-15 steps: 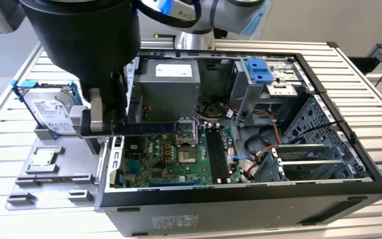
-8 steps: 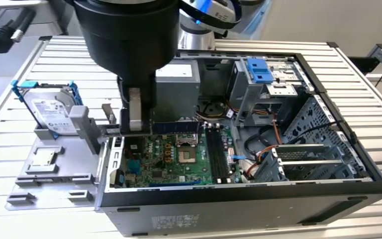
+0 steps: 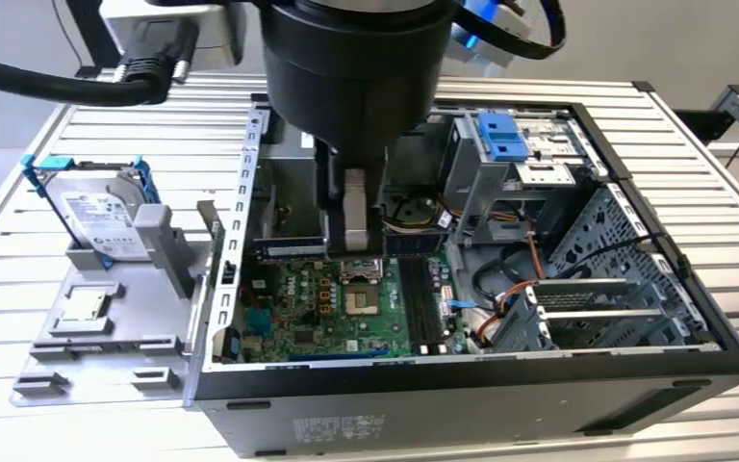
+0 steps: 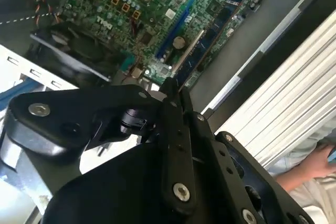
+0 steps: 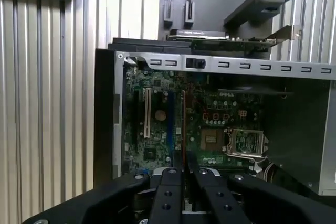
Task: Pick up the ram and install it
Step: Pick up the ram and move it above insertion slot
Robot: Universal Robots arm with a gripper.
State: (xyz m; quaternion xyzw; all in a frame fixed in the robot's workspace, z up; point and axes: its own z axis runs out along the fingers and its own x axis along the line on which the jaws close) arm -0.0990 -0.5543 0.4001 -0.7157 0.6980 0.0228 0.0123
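Note:
The ram (image 3: 290, 249) is a long green-blue stick lying level above the motherboard (image 3: 312, 313), inside the open computer case (image 3: 472, 380). My gripper (image 3: 354, 239) comes down from above and is shut on the stick's middle. In the first wrist view the ram (image 5: 183, 129) shows edge-on as a thin line running out from between my closed fingers (image 5: 170, 182), over the board near the processor socket (image 5: 215, 138). The black memory slots (image 3: 429, 306) lie to the exterior view's right of the socket, crosswise to the held stick. The second wrist view has my gripper (image 4: 176, 90) above the board.
A silver hard drive (image 3: 93, 214) in a blue frame stands on a grey holder (image 3: 100, 332) at the exterior view's left. The case's drive cage (image 3: 511, 154) and orange cables (image 3: 523, 284) sit at the right. A person's hand (image 4: 315, 163) rests beside the table.

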